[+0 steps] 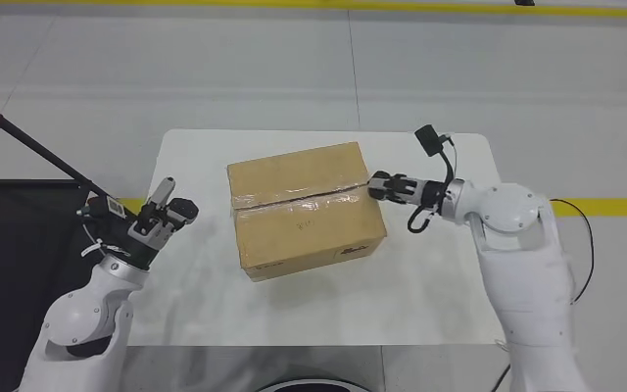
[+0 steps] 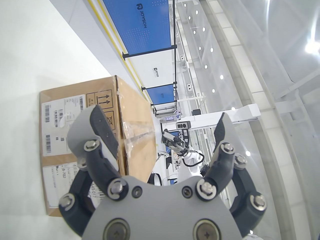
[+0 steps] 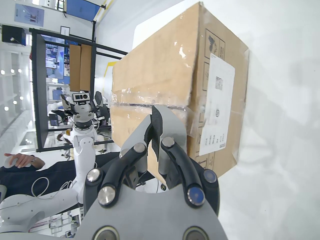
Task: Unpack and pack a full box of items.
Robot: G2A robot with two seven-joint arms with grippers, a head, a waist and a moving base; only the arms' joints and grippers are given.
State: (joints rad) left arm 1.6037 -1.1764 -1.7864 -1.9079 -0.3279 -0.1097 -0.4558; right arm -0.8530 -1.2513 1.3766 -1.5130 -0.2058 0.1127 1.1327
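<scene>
Top view: brown corrugated cardboard box (image 1: 306, 211), flaps down, sits mid-table on the white tabletop (image 1: 431, 294), turned slightly askew. A strip of clear glossy tape (image 1: 294, 201) runs left to right along its centre seam.

Right gripper (image 1: 375, 186) is at the box's right top edge, where the seam ends. Its fingers are pressed together with the tip at the tape. Whether any tape is pinched cannot be told.

Left gripper (image 2: 160, 116) stands off to the left of the box, apart from it, fingers spread wide, nothing held.

Handling, as judged:
- Walls look stiff, and the corners are mostly crisp.
- Said to be full, so likely heavy for one arm. It would slide on the smooth tabletop sooner than lift.
- Tape is slick and wrinkled where it wraps over the right end beside the white paper label (image 3: 217, 106). That loose edge is the likeliest purchase for peeling.
- The left side probably needs bracing while the seam is pulled.
</scene>
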